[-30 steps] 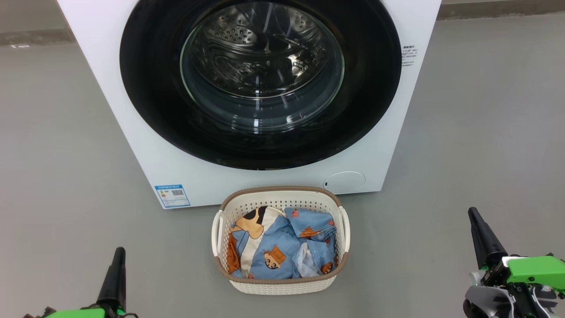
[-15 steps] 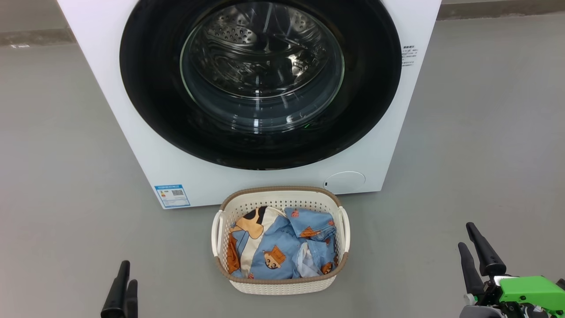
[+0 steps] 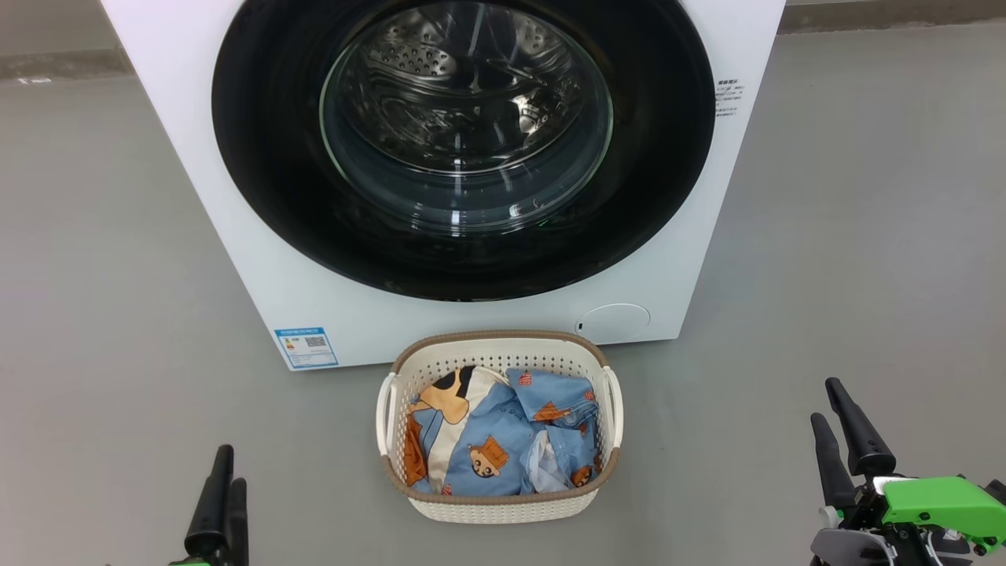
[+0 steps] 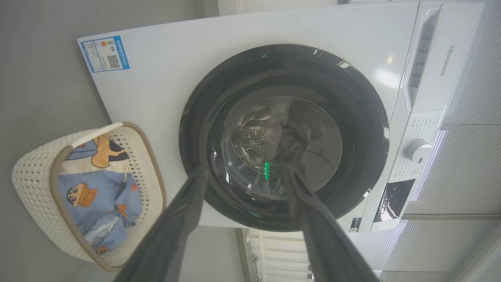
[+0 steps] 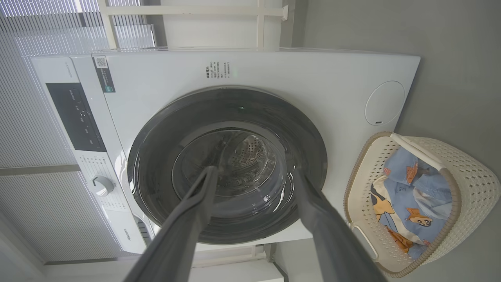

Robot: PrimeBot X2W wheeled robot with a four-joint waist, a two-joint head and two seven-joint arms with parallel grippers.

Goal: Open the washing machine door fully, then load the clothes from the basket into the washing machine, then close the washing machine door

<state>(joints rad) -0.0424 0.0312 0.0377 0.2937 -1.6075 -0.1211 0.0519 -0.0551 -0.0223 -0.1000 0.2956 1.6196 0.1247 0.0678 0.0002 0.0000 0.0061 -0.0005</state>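
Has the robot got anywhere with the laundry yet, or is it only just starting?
Only starting. Nothing looks done: the washing machine door is shut, and the clothes lie in the basket before the washing machine. In hand: the left claw and right claw are open and empty, touching nothing. To do: open the door, load the clothes, close it.

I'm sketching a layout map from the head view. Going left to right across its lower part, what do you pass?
left hand → blue label sticker → basket holding the clothes → right hand
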